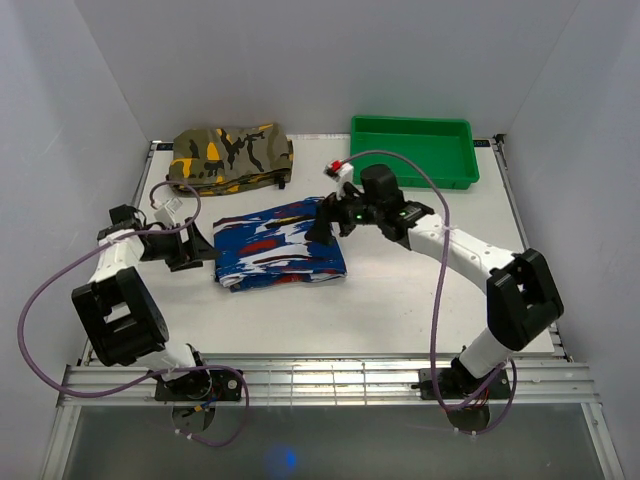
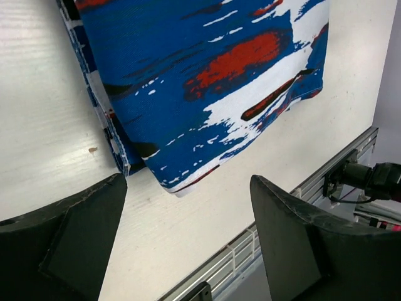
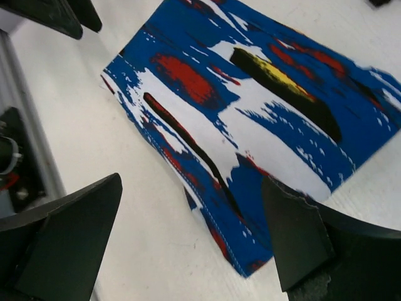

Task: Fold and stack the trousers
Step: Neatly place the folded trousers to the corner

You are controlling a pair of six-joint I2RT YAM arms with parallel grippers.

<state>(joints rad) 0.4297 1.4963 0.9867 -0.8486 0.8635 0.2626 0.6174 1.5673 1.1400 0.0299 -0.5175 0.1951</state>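
The trousers (image 1: 280, 246) lie folded into a flat blue-printed rectangle in the middle of the table. My left gripper (image 1: 203, 247) sits just off their left edge, low over the table. In the left wrist view the jaws of this gripper (image 2: 188, 182) stand wide apart over bare table, with a corner of the trousers (image 2: 207, 69) just beyond them. My right gripper (image 1: 325, 228) hovers over the trousers' far right part. In the right wrist view it (image 3: 193, 182) is open, one finger (image 3: 301, 238) above a corner of the trousers (image 3: 250, 106) and nothing gripped.
A folded camouflage garment (image 1: 230, 155) lies at the back left. A green tray (image 1: 412, 150) stands at the back right. A metal rail (image 1: 320, 375) runs along the near table edge, and the same rail (image 2: 250, 244) lies close to the left gripper.
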